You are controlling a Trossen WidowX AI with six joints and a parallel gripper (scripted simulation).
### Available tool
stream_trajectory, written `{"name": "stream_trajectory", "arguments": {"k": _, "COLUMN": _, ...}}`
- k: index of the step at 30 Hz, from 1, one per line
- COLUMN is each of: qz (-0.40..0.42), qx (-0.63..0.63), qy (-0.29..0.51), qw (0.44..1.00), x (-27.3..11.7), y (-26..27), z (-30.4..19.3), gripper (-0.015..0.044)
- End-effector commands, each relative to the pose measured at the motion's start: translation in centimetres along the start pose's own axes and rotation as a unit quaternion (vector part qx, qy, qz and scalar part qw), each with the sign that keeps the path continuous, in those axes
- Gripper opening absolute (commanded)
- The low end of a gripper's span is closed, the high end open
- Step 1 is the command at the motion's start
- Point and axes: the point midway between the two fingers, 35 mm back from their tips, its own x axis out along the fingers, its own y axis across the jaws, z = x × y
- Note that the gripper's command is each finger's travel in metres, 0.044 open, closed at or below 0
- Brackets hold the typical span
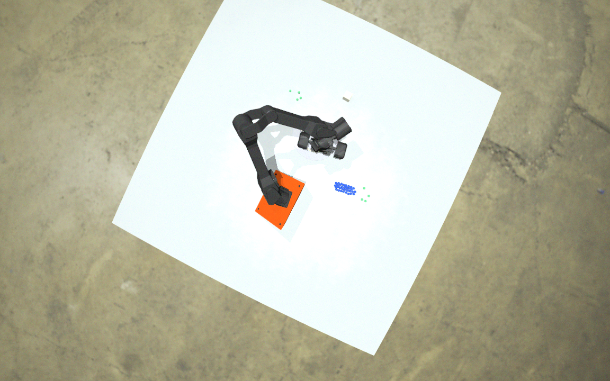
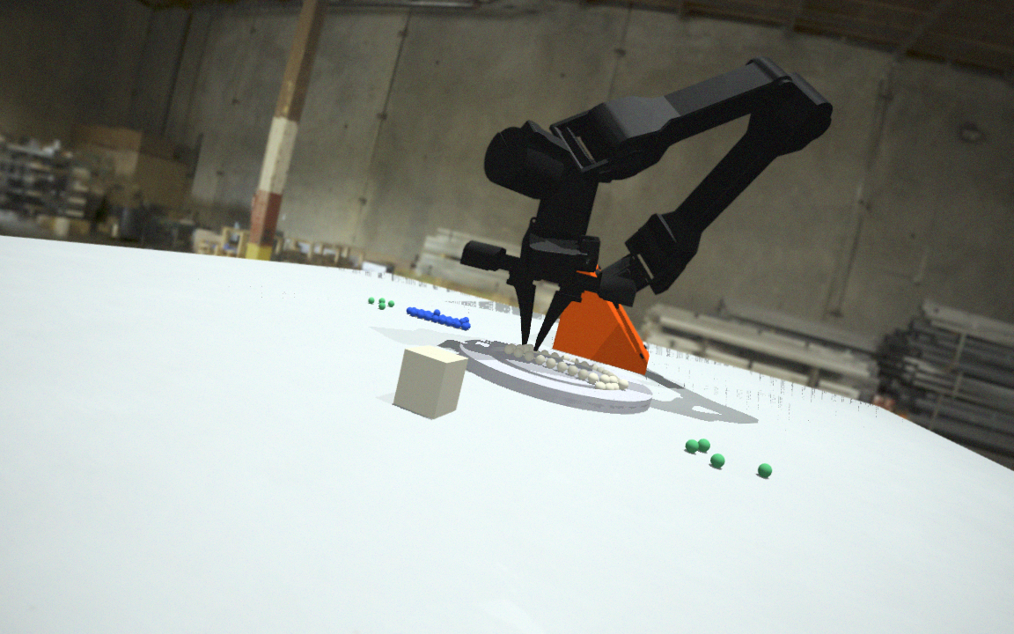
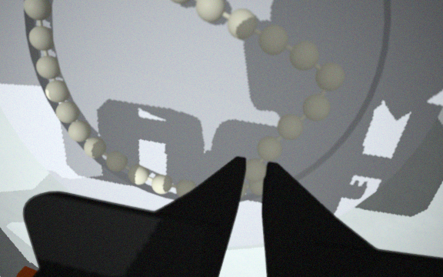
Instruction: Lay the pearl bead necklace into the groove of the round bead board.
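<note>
The pearl bead necklace (image 2: pixel 562 367) (image 3: pixel 67 112) lies on the round grey-white bead board (image 2: pixel 542 387) (image 3: pixel 129 69). In the wrist view, its left run follows the groove (image 3: pixel 387 23) down to the bottom, while another run crosses inside the ring and bends back to my fingertips. The right side of the groove shows bare there. My gripper (image 2: pixel 531 347) (image 3: pixel 254 168) is low at the board, its narrow fingertips shut on a bead of the necklace near the groove's bottom. The left finger hides some beads, and the top of the ring is out of the wrist view.
A cream block (image 1: pixel 348 96) (image 2: pixel 428 382) stands near the board. Blue beads (image 1: pixel 345 188) (image 2: pixel 438 318) lie in a cluster. Loose green beads (image 1: pixel 298 92) (image 2: pixel 716 460) lie in two groups. The orange base (image 1: pixel 293 189) (image 2: pixel 601 339) stands behind the board in the exterior view.
</note>
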Motion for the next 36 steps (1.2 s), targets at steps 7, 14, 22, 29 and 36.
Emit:
{"name": "stream_trajectory", "arguments": {"k": 7, "qz": 0.002, "qx": 0.001, "qy": -0.002, "qw": 1.0, "x": -0.6, "y": 0.0, "z": 0.0, "gripper": 0.0}}
{"name": "stream_trajectory", "arguments": {"k": 14, "qz": 0.001, "qx": 0.001, "qy": -0.001, "qw": 1.0, "x": -0.6, "y": -1.4, "z": -0.3, "gripper": 0.0}}
{"name": "stream_trajectory", "arguments": {"k": 22, "qz": 0.001, "qx": 0.001, "qy": -0.002, "qw": 1.0, "x": -0.5, "y": -1.4, "z": -0.3, "gripper": 0.0}}
{"name": "stream_trajectory", "arguments": {"k": 29, "qz": 0.002, "qx": 0.001, "qy": -0.002, "qw": 1.0, "x": 0.3, "y": -1.4, "z": -0.3, "gripper": 0.0}}
{"name": "stream_trajectory", "arguments": {"k": 36, "qz": 0.001, "qx": 0.001, "qy": -0.002, "qw": 1.0, "x": -0.1, "y": -1.4, "z": -0.2, "gripper": 0.0184}}
